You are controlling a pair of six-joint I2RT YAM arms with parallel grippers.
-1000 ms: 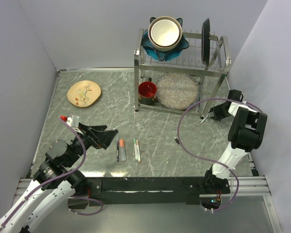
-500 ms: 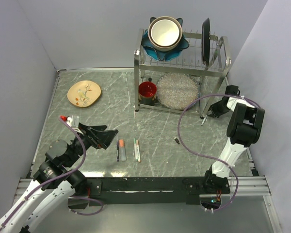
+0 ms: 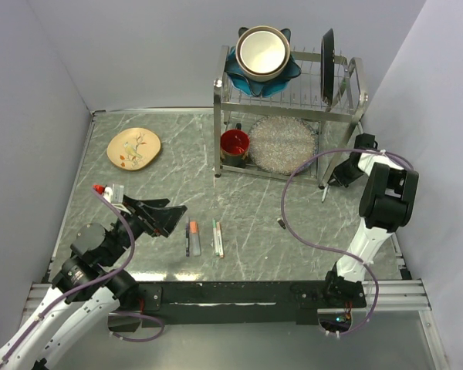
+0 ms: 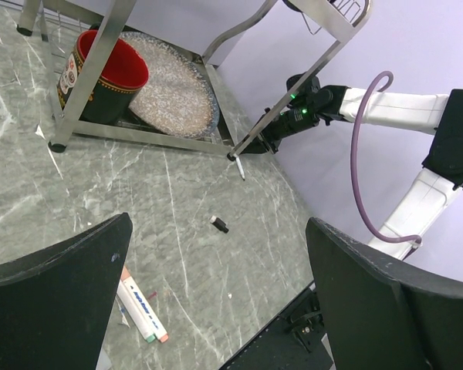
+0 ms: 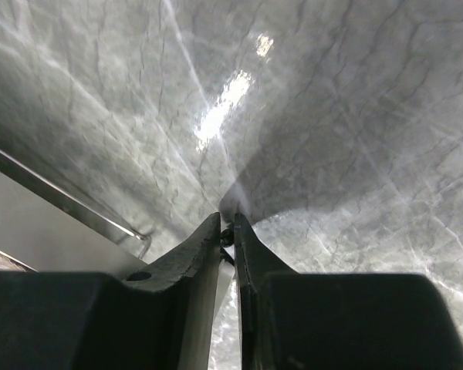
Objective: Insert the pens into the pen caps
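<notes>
Left gripper (image 3: pixel 177 220): jaws spread fully wide, holding nothing.
Loose pens (image 3: pixel 193 237): lie parallel on the table (image 3: pixel 139 185), just right of the left gripper's tips, untouched.
Black cap (image 3: pixel 281 223): alone on the table, well apart from both grippers.
Right gripper (image 3: pixel 332 183): jaws drawn almost together, pinching the white pen's end.
White pen (image 3: pixel 324 193): juts from those tips, beside the dish rack's (image 3: pixel 217 131) foot.

Four pens (image 3: pixel 216 237) side by side at six o'clock, a fifth pen (image 3: pixel 324 193) at three, one loose black cap (image 3: pixel 281 223). Three plates (image 3: pixel 134 148), two bowls (image 3: pixel 262 52), one red cup (image 3: pixel 234 144), one wire rack (image 3: pixel 217 123) at one o'clock, two arms (image 3: pixel 386 202).
</notes>
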